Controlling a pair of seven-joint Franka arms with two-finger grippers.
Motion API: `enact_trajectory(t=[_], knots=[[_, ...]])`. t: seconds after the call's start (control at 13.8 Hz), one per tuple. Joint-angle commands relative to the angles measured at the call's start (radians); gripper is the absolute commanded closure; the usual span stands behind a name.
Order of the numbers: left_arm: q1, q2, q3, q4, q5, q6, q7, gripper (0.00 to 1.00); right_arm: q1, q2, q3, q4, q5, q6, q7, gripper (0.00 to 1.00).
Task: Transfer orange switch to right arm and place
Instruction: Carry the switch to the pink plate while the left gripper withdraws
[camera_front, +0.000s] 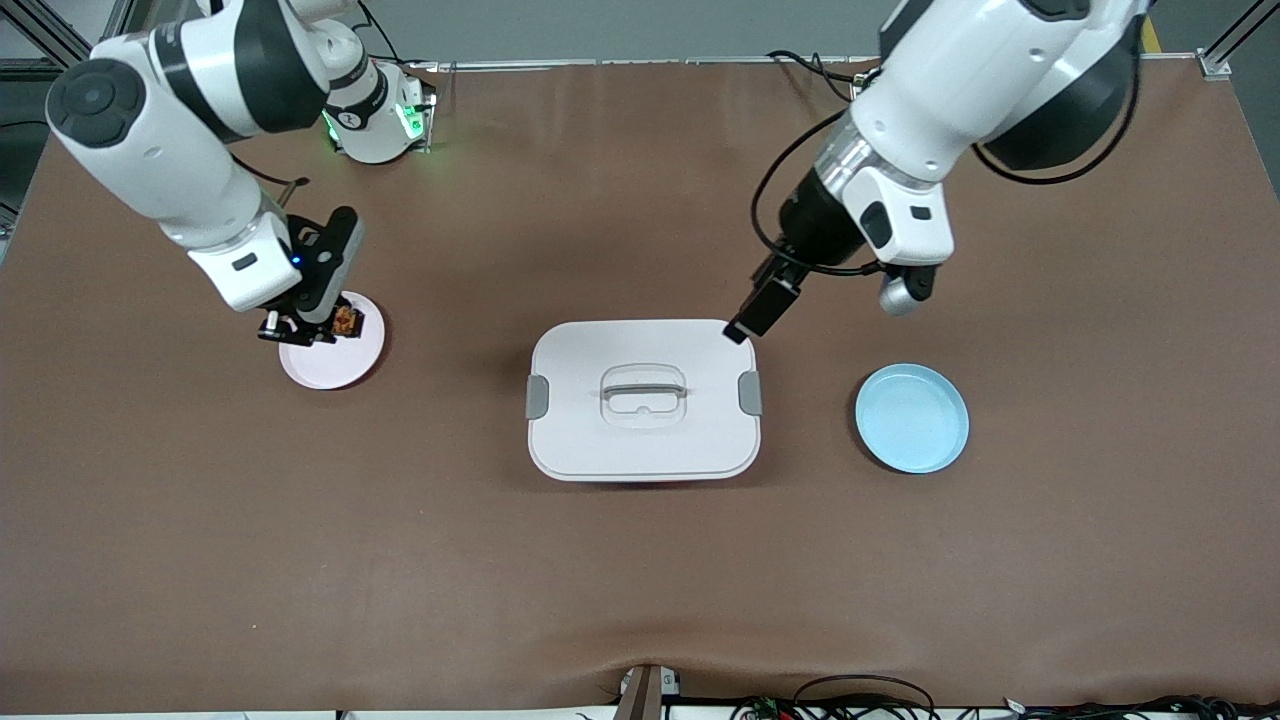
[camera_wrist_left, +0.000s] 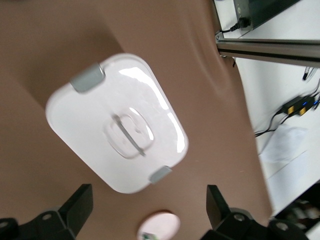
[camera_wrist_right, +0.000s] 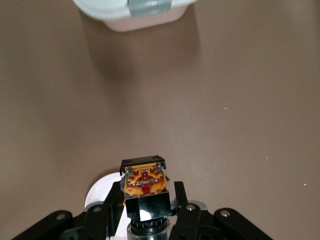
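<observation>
Step in hand: by the look of it you are at the placing stage. The handover reads as done, since the orange switch (camera_wrist_right: 145, 186) sits with the right arm, not the left.

Right gripper (camera_front: 305, 325): it hangs high over the pink plate (camera_front: 345, 370) at the right arm's end of the table. In the right wrist view its fingers (camera_wrist_right: 182, 200) are closed against the switch's black body, orange face turned outward.

Orange switch: in the air between those fingers, well above the pink plate; it does not touch the plate yet.

Left gripper (camera_wrist_left: 150, 205): its fingers stand wide apart and carry nothing. It hovers over the corner of the white lidded box (camera_front: 640, 455) in mid-table; this arm is drawing back to its own side.

Blue plate (camera_front: 925, 435): bare, toward the left arm's end of the table.

Next move: lower the switch until it rests on the pink plate, then spread the fingers and lift straight up, so the small part does not tip or drag along.
</observation>
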Motion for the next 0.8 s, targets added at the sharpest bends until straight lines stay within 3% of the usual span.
enact_trajectory(t=[0.0, 0.14, 0.29, 0.72], knots=[[0.081, -0.021, -0.001, 0.032, 0.006, -0.128, 0.221, 0.00, -0.070, -0.054, 0.016, -0.165, 0.005, 0.121, -0.142, 1.00], [0.146, -0.020, 0.000, 0.066, 0.006, -0.248, 0.458, 0.00, -0.121, -0.064, 0.016, -0.277, 0.010, 0.253, -0.217, 1.00], [0.226, -0.021, 0.000, 0.070, 0.014, -0.328, 0.665, 0.00, -0.156, -0.055, 0.014, -0.320, 0.042, 0.288, -0.302, 1.00], [0.498, -0.021, 0.002, 0.075, 0.013, -0.469, 1.175, 0.00, -0.287, 0.001, 0.008, -0.469, 0.397, 0.472, -0.731, 1.00]])
